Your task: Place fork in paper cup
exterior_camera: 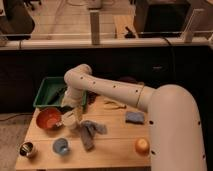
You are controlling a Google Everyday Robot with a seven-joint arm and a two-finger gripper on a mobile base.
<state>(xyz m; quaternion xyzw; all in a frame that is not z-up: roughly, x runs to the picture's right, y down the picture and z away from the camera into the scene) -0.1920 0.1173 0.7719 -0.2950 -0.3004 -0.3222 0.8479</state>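
Note:
The small white paper cup (69, 120) stands on the wooden table (112, 145), just right of the orange bowl (48, 118). My white arm reaches in from the right foreground and bends down at the table's left. My gripper (73, 108) hangs right above the paper cup, close to its rim. The arm's wrist hides most of the gripper. I cannot make out the fork; whether it is in the gripper is hidden.
A green tray (52, 92) sits at the back left. A grey cloth (89, 132) lies right of the paper cup. A light blue cup (61, 146) and a metal can (27, 149) stand at the front left. A blue sponge (134, 117) and an orange cup (142, 145) are at the right.

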